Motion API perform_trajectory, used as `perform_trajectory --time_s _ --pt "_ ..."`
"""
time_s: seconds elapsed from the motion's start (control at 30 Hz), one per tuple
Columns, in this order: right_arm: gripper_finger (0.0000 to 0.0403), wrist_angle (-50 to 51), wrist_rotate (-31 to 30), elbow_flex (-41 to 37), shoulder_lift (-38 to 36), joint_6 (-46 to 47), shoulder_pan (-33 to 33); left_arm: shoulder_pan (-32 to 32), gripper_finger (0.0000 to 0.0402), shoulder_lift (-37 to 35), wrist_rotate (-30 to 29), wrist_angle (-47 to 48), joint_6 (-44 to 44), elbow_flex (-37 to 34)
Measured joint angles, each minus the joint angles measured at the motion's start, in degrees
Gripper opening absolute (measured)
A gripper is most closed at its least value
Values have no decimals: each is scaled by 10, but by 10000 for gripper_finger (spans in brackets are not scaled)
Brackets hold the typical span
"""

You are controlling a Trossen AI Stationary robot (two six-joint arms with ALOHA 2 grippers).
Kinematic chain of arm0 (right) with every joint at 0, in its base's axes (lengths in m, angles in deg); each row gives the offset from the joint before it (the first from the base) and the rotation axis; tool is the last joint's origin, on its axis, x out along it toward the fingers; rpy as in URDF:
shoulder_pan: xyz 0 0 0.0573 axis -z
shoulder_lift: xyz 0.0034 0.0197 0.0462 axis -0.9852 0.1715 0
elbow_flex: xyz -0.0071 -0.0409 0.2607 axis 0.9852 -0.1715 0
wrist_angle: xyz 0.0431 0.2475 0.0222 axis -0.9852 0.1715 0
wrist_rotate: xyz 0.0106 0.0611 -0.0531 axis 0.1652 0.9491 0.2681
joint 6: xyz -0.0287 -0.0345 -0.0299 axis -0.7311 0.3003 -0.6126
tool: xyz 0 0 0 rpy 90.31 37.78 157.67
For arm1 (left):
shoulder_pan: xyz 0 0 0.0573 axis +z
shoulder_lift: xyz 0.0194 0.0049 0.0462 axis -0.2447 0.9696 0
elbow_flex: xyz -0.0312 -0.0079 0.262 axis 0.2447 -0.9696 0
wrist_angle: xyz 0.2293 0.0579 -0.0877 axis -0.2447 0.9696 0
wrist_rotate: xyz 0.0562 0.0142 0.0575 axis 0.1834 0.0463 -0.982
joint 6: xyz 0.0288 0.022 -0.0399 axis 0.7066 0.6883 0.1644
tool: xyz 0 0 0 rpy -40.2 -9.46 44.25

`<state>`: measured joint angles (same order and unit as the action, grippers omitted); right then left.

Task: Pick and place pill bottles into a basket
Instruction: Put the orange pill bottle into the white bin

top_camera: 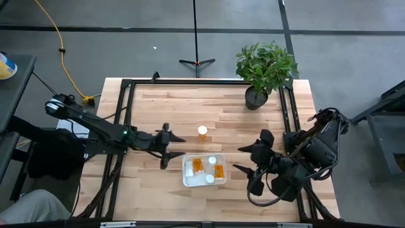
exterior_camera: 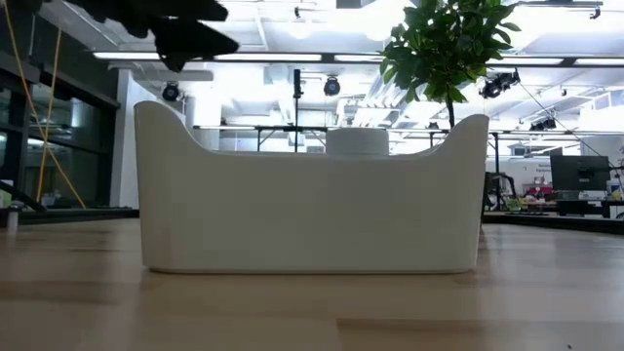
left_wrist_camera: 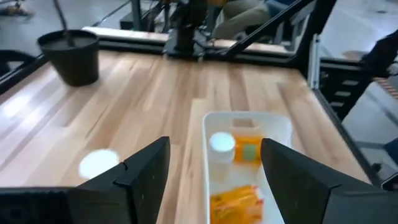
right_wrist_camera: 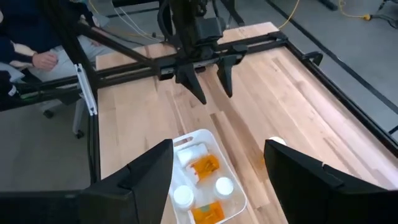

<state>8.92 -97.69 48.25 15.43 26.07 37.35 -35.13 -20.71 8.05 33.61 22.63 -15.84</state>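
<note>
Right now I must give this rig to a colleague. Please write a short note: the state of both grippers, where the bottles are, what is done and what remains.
Left gripper: open, empty, just left of the basket.
Right gripper: open, empty, just right of the basket.
Done: several pill bottles lie in the basket; the high view shows orange bodies and white caps, among them one capped bottle at the back. The exact count is hard to tell.
Left: one pill bottle stands upright on the table behind the basket. Neither gripper touches it.
</note>
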Motion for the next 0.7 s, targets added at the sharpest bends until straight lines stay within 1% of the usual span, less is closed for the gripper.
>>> perform_trajectory --time_s 0.13,0.2,0.3,0.37,0.5,0.63,0.7 --pt "243 0 -21 0 -11 -9 -1 2 287 -10 -18 55 -1 0" --pt "243 -1 -22 0 -12 -13 -1 16 287 -10 -11 82 -5 0" --pt "243 -2 -19 0 -12 -17 0 42 287 -10 2 133 -33 0" --pt "243 -2 -17 0 -12 -17 0 64 287 -10 9 150 -43 0" --pt "243 -2 -19 0 -12 -17 0 118 287 -10 67 156 -43 0" --pt "243 -2 -17 0 -12 -17 0 171 288 -5 152 156 -23 0" --pt "243 -2 -16 0 -12 -17 0 195 293 -5 183 147 -23 0"
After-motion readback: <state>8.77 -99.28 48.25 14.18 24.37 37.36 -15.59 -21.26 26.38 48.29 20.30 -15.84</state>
